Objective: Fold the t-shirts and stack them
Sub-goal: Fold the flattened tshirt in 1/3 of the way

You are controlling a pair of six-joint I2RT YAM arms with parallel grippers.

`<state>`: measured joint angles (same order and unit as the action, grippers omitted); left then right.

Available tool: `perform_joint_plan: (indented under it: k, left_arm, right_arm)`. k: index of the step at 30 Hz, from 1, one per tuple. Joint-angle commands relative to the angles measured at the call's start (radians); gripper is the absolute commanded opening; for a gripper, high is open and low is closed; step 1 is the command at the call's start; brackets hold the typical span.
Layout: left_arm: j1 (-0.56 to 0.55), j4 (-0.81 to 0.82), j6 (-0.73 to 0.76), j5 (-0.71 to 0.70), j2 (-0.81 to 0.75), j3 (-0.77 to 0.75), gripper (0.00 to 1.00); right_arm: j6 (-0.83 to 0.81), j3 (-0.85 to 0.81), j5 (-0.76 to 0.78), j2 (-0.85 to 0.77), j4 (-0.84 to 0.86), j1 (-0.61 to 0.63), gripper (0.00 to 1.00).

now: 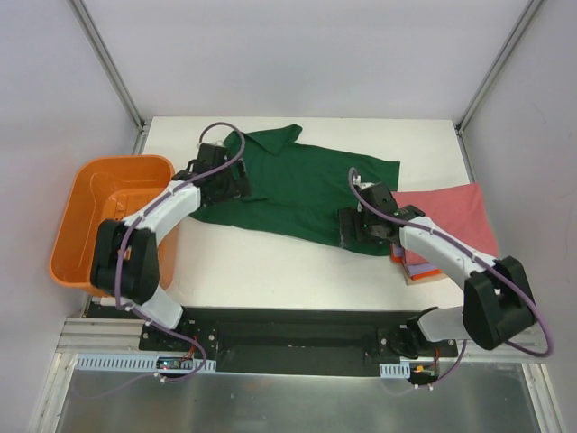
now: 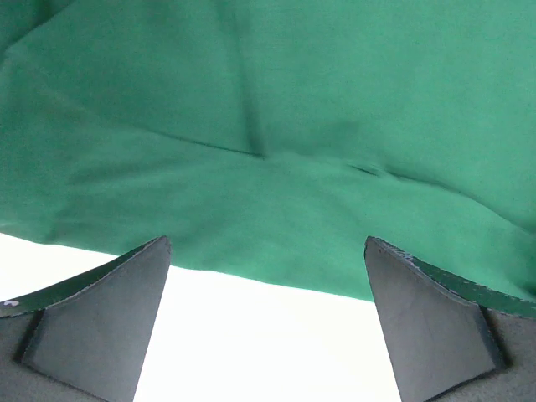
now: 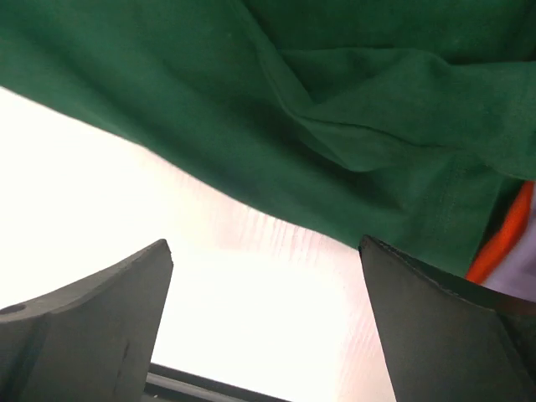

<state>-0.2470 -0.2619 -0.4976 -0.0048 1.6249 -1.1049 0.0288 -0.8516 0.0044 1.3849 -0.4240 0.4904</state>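
Note:
A dark green collared t-shirt (image 1: 297,185) lies spread, a little wrinkled, across the middle of the white table. It also covers the upper part of the left wrist view (image 2: 268,134) and of the right wrist view (image 3: 335,109). My left gripper (image 1: 225,188) is open and empty over the shirt's left edge. My right gripper (image 1: 359,227) is open and empty over the shirt's lower right hem. A stack of folded shirts sits at the right: pink-red (image 1: 455,216) on top, lavender and orange edges (image 1: 422,271) below. The orange edge shows in the right wrist view (image 3: 502,243).
An orange slotted plastic basket (image 1: 81,225) stands off the table's left edge. Bare white table (image 1: 270,271) lies in front of the green shirt. Grey walls and metal frame posts close in the back and sides.

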Motion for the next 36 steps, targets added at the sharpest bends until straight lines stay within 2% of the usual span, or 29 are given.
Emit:
perform_joint_plan:
  k: [1, 6, 8, 10, 12, 14, 15, 21, 26, 28, 36]
  left_arm:
    - [-0.064, -0.048, 0.103, -0.044, -0.248, -0.046, 0.99]
    - [-0.058, -0.164, 0.081, -0.341, -0.450, 0.011, 0.99]
    - [-0.051, -0.236, 0.036, -0.386, -0.514, 0.037, 0.99]
    - [-0.049, -0.244, 0.007, -0.339, -0.591, 0.086, 0.99]
    - [-0.051, -0.229, -0.031, -0.231, -0.658, 0.140, 0.99]
    - [-0.058, -0.139, -0.004, -0.073, -0.692, 0.197, 0.99]
    - [-0.063, -0.120, -0.005, -0.045, -0.692, 0.214, 0.99]
    - [-0.077, -0.064, -0.029, -0.018, -0.518, 0.200, 0.99]
    - [-0.071, 0.019, -0.035, -0.038, -0.254, 0.059, 0.99]
    - [-0.058, 0.030, -0.035, 0.001, -0.148, -0.013, 0.99]
    - [-0.031, 0.033, -0.019, 0.088, 0.154, -0.209, 0.99]
  right_arm:
    - [-0.018, 0.000, 0.006, -0.133, -0.030, 0.019, 0.96]
    - [-0.015, 0.083, -0.105, -0.245, 0.014, 0.027, 0.96]
    - [-0.021, 0.105, -0.142, -0.262, 0.039, 0.031, 0.96]
    - [-0.021, 0.102, -0.173, -0.251, 0.057, 0.037, 0.96]
    - [-0.021, 0.089, -0.178, -0.224, 0.074, 0.045, 0.96]
    - [-0.021, 0.079, -0.166, -0.189, 0.094, 0.045, 0.96]
    - [-0.021, 0.069, -0.150, -0.169, 0.096, 0.046, 0.96]
    - [-0.061, -0.030, -0.122, -0.025, 0.073, 0.045, 0.96]
    - [-0.067, -0.116, -0.098, 0.098, 0.073, 0.043, 0.96]
    - [-0.070, -0.156, -0.067, 0.162, 0.068, 0.031, 0.96]
    - [-0.058, -0.403, -0.032, 0.422, 0.010, -0.096, 0.96]
